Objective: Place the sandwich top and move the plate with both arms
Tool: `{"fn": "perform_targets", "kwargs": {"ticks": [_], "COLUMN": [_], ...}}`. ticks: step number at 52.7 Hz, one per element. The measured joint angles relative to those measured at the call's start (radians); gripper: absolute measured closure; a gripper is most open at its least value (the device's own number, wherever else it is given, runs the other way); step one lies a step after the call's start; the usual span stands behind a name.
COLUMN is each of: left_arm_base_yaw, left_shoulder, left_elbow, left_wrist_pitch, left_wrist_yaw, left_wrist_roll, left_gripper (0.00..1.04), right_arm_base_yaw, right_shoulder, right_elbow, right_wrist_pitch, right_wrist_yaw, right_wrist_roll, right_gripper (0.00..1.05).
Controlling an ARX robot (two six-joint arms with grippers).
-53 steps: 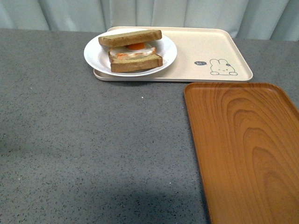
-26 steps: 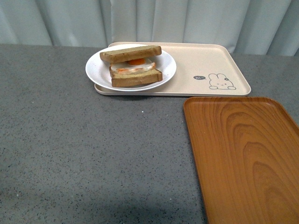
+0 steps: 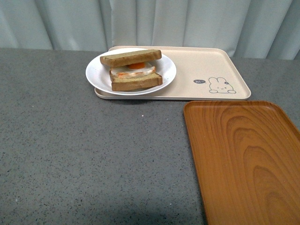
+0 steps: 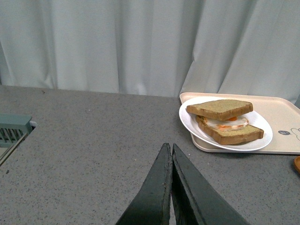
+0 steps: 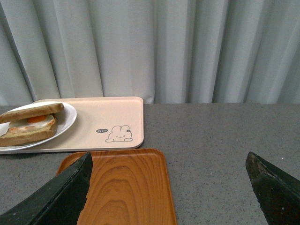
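Note:
The sandwich top (image 3: 131, 57) lies tilted on the fried egg and the lower slice, on the round white plate (image 3: 98, 77). That plate rests on the left end of the beige rabbit tray (image 3: 201, 65). The left wrist view shows the sandwich top (image 4: 219, 108) and plate (image 4: 187, 123) well ahead of my left gripper (image 4: 169, 146), which is shut and empty over the grey table. My right gripper (image 5: 168, 161) is open wide, above the orange tray's far end and the bare table beside it, with the plate (image 5: 70, 119) far off. Neither arm appears in the front view.
The orange wooden tray (image 3: 243, 159) lies at the front right, close to the rabbit tray. A grey slotted object (image 4: 13, 131) sits at the table's edge in the left wrist view. Pale curtains (image 3: 154, 21) hang behind the table.
The front view has shifted: the plate, sandwich and both trays sit lower in the picture and more curtain shows. The sandwich and plate keep their place on the rabbit tray.

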Motion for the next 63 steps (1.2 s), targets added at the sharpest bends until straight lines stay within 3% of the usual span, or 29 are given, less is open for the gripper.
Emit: {"fn": "perform_targets", "kwargs": {"ticks": [38, 45, 63], "left_arm_base_yaw": [0.0, 0.0, 0.0], "left_shoulder": [-0.278, -0.419, -0.45], "left_elbow": [0.0, 0.0, 0.0], "left_wrist_pitch": [-0.274, -0.441, -0.452], "left_wrist_yaw": [0.0, 0.0, 0.0], "left_wrist_roll": [0.0, 0.0, 0.0], "left_gripper": [1.01, 1.01, 1.01], "right_arm_base_yaw": [0.0, 0.0, 0.0], "right_shoulder": [0.0, 0.0, 0.0], "right_elbow": [0.0, 0.0, 0.0], "right_wrist_pitch": [0.0, 0.0, 0.0], "right_wrist_yaw": [0.0, 0.0, 0.0], "right_wrist_roll": [0.0, 0.0, 0.0], "right_gripper": [0.09, 0.09, 0.09]}}
